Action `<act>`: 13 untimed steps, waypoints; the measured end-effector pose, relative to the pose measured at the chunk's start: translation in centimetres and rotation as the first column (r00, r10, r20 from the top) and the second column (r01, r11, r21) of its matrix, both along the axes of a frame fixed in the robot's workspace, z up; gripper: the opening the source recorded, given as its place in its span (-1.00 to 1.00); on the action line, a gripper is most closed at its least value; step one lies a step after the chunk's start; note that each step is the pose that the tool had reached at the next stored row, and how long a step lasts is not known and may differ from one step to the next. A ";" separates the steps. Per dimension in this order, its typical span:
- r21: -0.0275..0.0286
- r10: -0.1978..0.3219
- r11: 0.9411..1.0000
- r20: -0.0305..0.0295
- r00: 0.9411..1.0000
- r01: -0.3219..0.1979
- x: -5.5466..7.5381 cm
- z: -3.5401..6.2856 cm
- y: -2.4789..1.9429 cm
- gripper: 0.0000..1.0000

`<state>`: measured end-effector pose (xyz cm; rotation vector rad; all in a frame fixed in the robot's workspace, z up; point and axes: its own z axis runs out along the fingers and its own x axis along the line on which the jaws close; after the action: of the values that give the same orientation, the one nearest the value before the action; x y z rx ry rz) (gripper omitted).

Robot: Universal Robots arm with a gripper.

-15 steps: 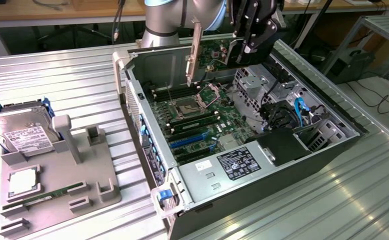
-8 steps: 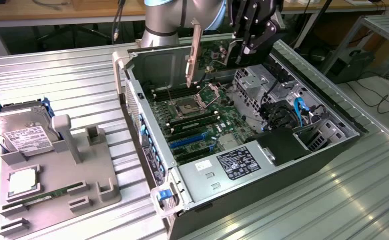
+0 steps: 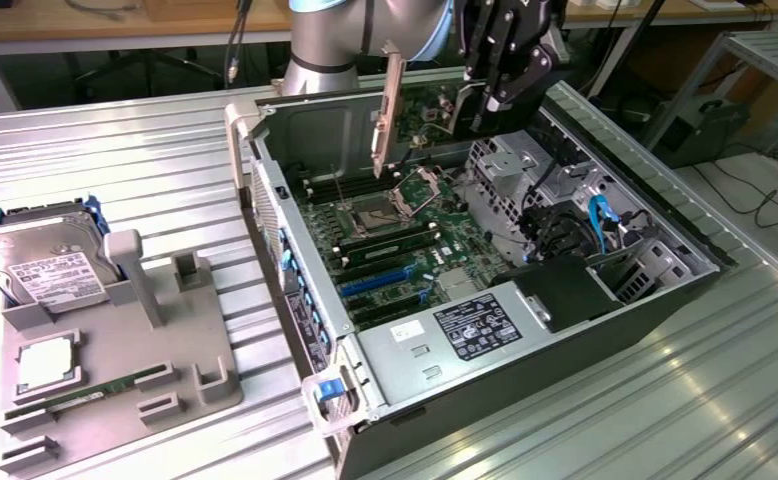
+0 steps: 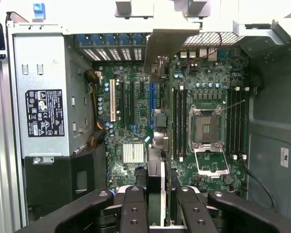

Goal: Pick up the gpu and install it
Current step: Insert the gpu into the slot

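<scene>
pincer [image 4: 156, 204] – clamped on one gpu [image 4: 155, 182] | above one open case [image 3: 656, 215] – one hard drive [image 3: 36, 262] on stand

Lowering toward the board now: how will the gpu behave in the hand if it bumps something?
The gpu hangs edge-on, a thin flat card, so it probably stays stiff. Held by the hand near the middle of its length, it may pivot if nudged. Its exposed board looks fragile near the open case walls.
</scene>
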<state>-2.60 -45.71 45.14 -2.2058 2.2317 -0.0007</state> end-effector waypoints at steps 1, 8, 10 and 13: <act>0.000 0.000 1.000 0.000 1.000 0.000 0.0 -0.03 0.00 -0.45; 0.000 0.000 1.000 0.000 1.000 0.000 0.0 -0.44 0.00 -0.45; 0.000 0.000 1.000 -0.001 1.000 0.000 0.0 -0.53 0.00 -0.45; 0.000 0.000 1.000 -0.001 1.000 0.000 0.0 -0.66 0.00 -0.45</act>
<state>-2.60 -45.71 44.47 -2.2067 2.2319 0.0006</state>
